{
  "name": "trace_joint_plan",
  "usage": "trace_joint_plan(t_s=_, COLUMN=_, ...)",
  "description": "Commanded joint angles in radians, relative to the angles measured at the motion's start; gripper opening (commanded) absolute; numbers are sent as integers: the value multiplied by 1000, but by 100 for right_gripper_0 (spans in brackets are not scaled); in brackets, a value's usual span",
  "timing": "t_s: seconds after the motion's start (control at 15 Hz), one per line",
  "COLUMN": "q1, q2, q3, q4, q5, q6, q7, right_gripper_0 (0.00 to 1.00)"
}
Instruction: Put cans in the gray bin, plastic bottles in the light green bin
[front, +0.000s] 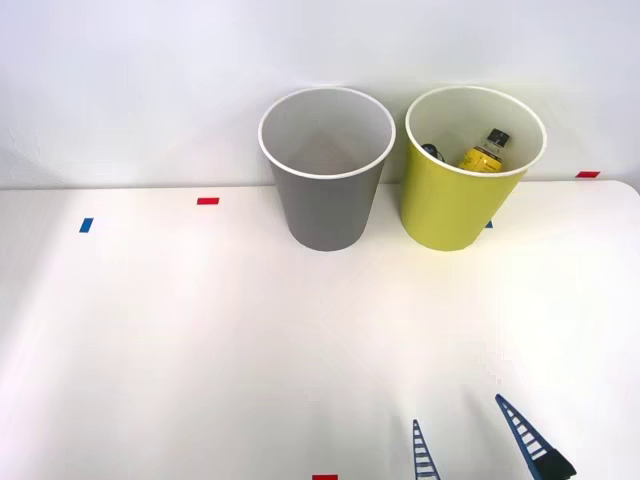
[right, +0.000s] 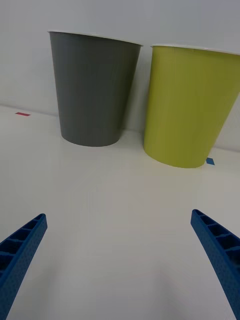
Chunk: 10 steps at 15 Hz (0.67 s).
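Note:
The gray bin (front: 325, 205) (right: 94, 90) stands upright at the back of the white table. Right beside it stands the light green bin (front: 455, 205) (right: 190, 107). Inside the green bin a plastic bottle (front: 487, 150) with a yellow label and black cap leans against the wall, with a small dark thing (front: 432, 152) next to it. The cans are out of view. My right gripper (front: 458, 412) (right: 118, 215) hangs low over the table's near edge, in front of the bins. It is open, with nothing between its blue fingers.
Small tape marks lie on the table: red (front: 207, 201), blue (front: 86, 225), red at the far right (front: 587, 174), red at the front edge (front: 324, 477), and blue by the green bin's foot (right: 210, 161). A white wall rises behind the bins.

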Motion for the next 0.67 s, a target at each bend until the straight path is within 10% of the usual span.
trace_joint_plan(t_s=0.07, q1=0, q2=0, q3=0, q4=0, q5=0, q6=0, q7=0, right_gripper_0=100)
trace_joint_plan(t_s=0.67, q1=0, q2=0, q3=0, q4=0, q5=0, q6=0, q7=0, right_gripper_0=100)
